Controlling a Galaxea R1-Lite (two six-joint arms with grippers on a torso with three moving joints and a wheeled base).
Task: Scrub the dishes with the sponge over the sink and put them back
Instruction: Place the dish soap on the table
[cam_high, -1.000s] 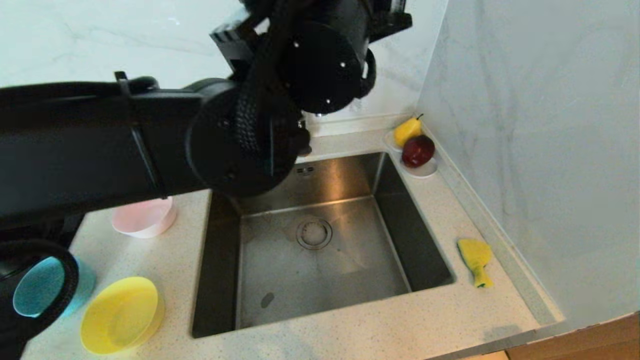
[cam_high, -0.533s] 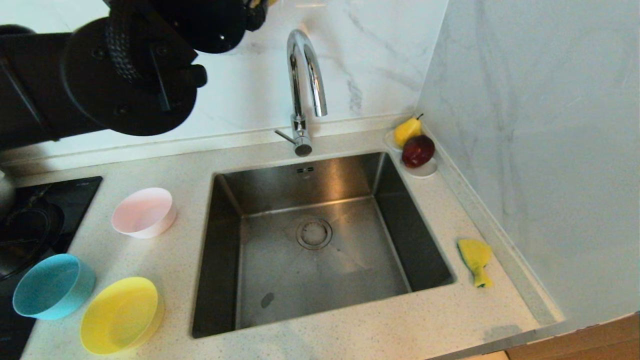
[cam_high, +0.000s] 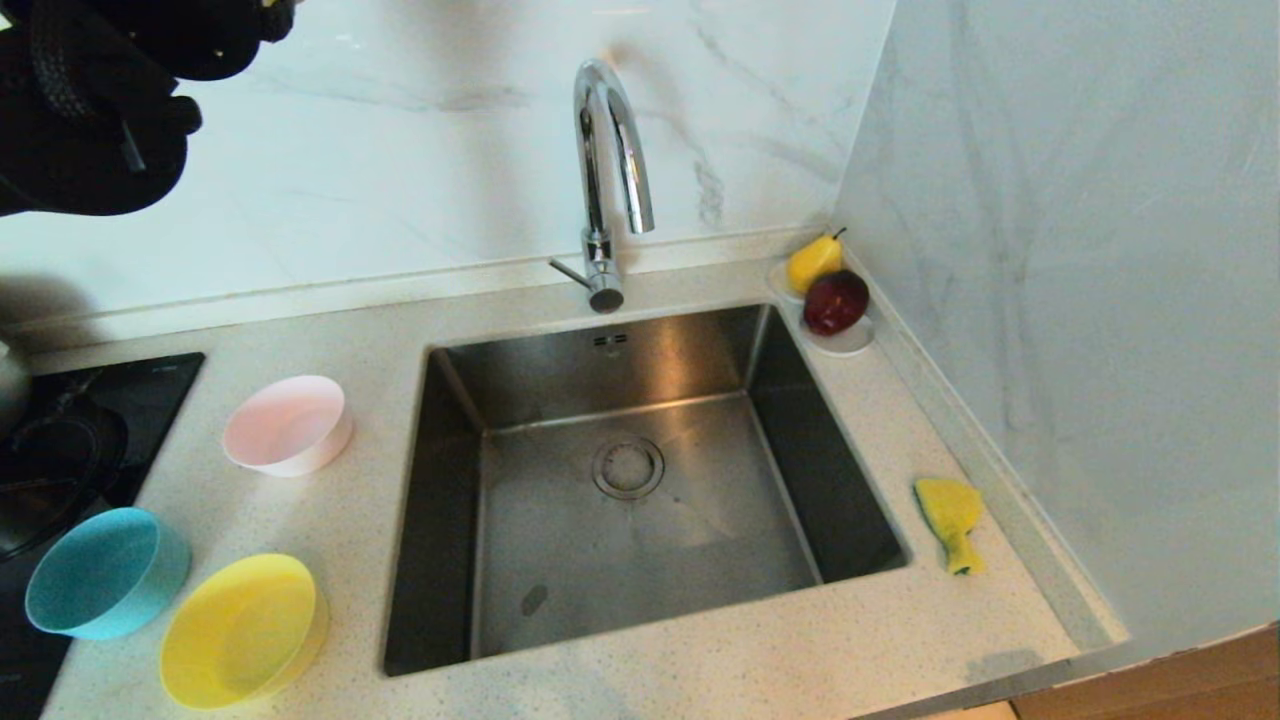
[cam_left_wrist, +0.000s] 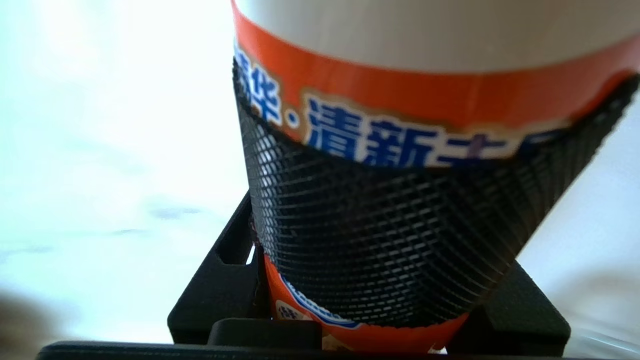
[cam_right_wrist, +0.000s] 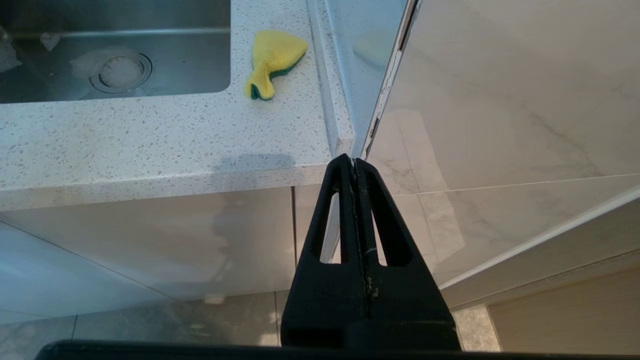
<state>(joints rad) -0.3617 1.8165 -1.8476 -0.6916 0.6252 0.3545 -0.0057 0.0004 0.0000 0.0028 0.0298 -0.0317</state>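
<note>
The left gripper (cam_left_wrist: 395, 210) is clamped on a bottle (cam_left_wrist: 425, 75) with a white body and an orange label band bearing blue print. One black cross-hatched finger (cam_left_wrist: 380, 225) wraps the front of it and hides most of the label; the bottle's top and base are cut off by the frame, so what it holds is hard to say, perhaps dish soap. Behind it only a pale, washed-out wall shows. In the head view the gripper itself is not seen: just the black bulk of the left arm (cam_high: 90, 100) shows at the far left corner, partly out of frame, and the bottle is hidden there.

The right gripper (cam_right_wrist: 354, 167) hangs low in front of the counter's near right corner, its two black fingers pressed flat together with nothing between them. The head view does not show it.

The sponge (cam_high: 950, 520) lies crumpled on the counter (cam_high: 700, 670) just right of the sink (cam_high: 640, 480); the right wrist view shows its green edge more clearly. Left of the sink stand the pink bowl (cam_high: 288, 425), and nearer, the blue bowl (cam_high: 105, 572) and yellow bowl (cam_high: 243, 630) close together. The tap (cam_high: 610, 180) rises behind the sink. In the far right corner a pear (cam_high: 815, 262) and an apple (cam_high: 836, 302) sit on a saucer (cam_high: 848, 343). A black hob (cam_high: 70, 450) is cut off at the left edge.
</note>
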